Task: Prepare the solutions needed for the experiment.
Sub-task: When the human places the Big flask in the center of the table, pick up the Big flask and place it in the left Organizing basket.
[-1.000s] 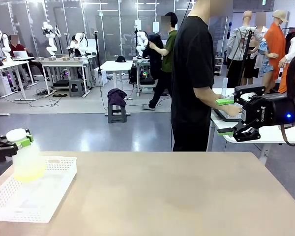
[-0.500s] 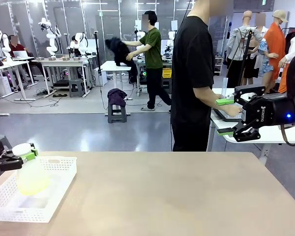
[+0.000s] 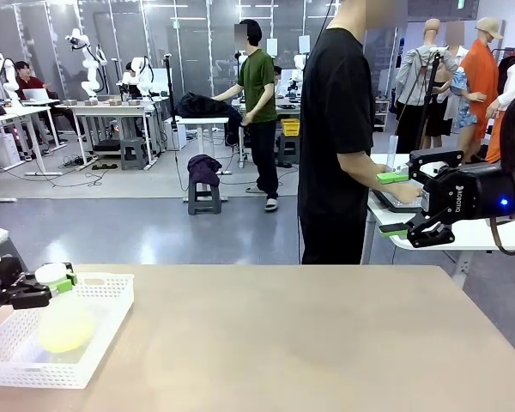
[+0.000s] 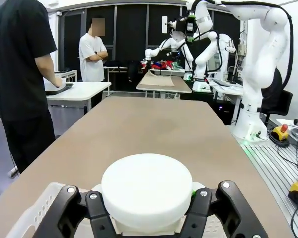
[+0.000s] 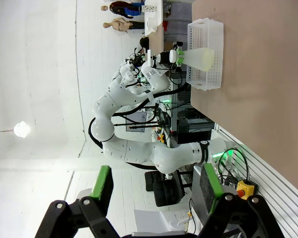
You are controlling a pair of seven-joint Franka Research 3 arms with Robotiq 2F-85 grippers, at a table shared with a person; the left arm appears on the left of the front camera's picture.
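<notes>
Solutions (image 3: 64, 330): one frosted conical flask (image 3: 63, 319) hanging over one white basket (image 3: 86, 365), left gripper (image 3: 53, 285) jaws clamping its neck; right gripper (image 3: 397, 203) jaws gaping wide, empty.

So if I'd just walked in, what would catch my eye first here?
Probably the left hand, shut on the neck of a frosted flask with yellowish liquid in it, tilted over a white basket at the table's left edge. Then the right hand, open and empty, held high at the right. A person in black stands at the table's far side, turned away.
</notes>
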